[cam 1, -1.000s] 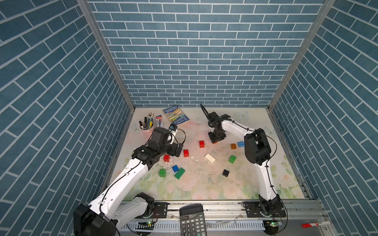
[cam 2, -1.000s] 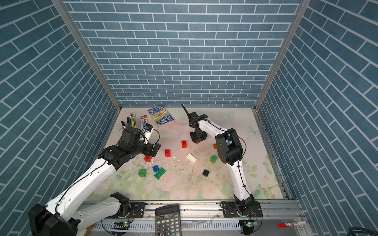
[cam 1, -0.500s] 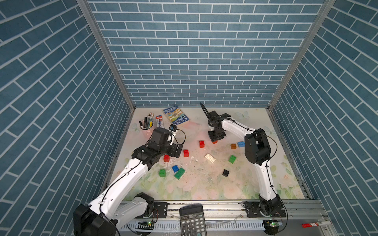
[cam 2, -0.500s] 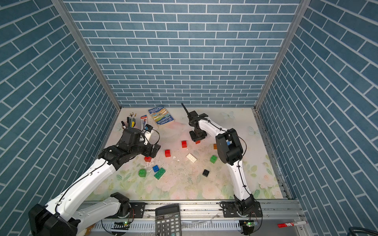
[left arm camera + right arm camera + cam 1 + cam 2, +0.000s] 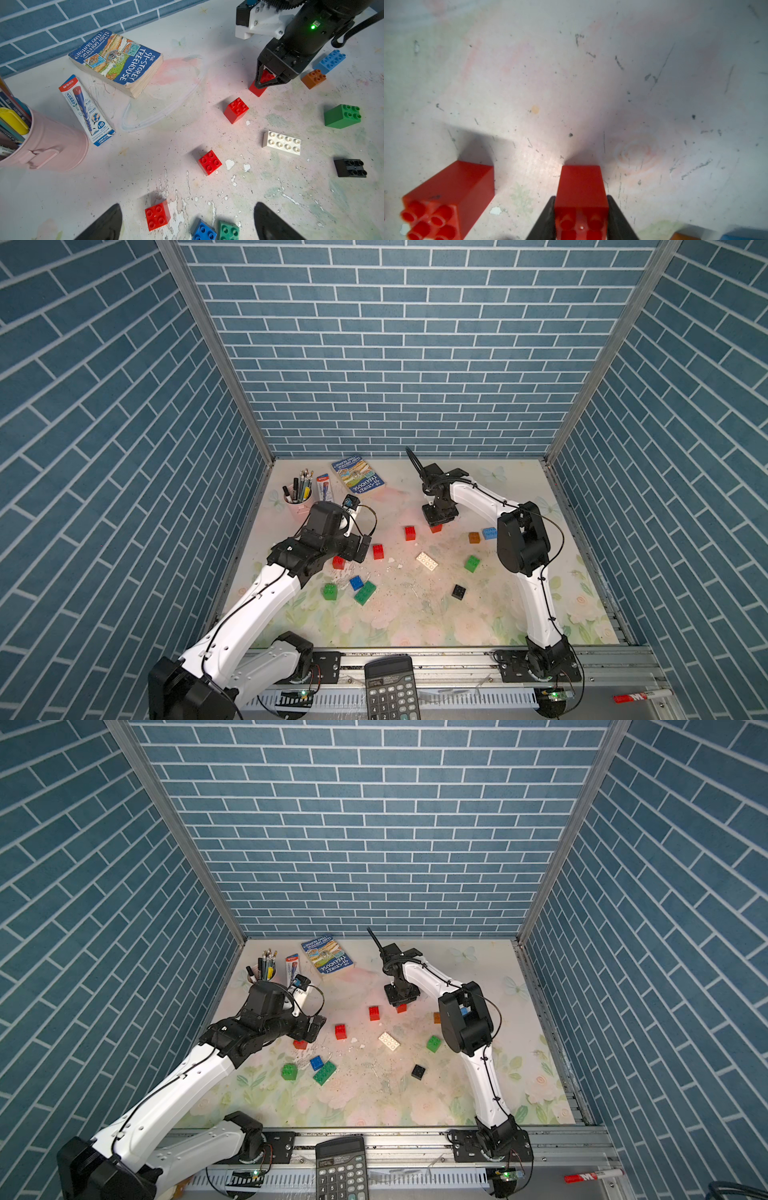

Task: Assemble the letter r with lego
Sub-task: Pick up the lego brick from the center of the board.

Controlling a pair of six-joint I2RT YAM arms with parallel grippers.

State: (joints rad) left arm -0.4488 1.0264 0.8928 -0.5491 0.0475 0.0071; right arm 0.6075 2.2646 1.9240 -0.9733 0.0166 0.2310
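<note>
The lego lies scattered over the table. My right gripper (image 5: 438,519) (image 5: 581,197) is shut on a small red brick (image 5: 581,187) (image 5: 258,88) that stands on the table, one finger against each side. A second red brick (image 5: 450,197) (image 5: 410,532) sits close beside it. My left gripper (image 5: 187,207) (image 5: 353,549) hangs open above another red brick (image 5: 157,215) (image 5: 338,562), touching nothing. A fourth red brick (image 5: 378,551), a white oblong one (image 5: 427,561), and blue (image 5: 356,582) and green (image 5: 365,593) ones lie between the arms.
A brown (image 5: 474,537), a light blue (image 5: 489,533), a green (image 5: 472,563) and a black brick (image 5: 459,591) lie near the right arm. A book (image 5: 358,480), pencil box (image 5: 324,488) and pink pen cup (image 5: 298,499) stand at the back left. A calculator (image 5: 390,689) rests on the front rail.
The right gripper has shifted only slightly while staying over the small red brick. The left arm has not moved.
</note>
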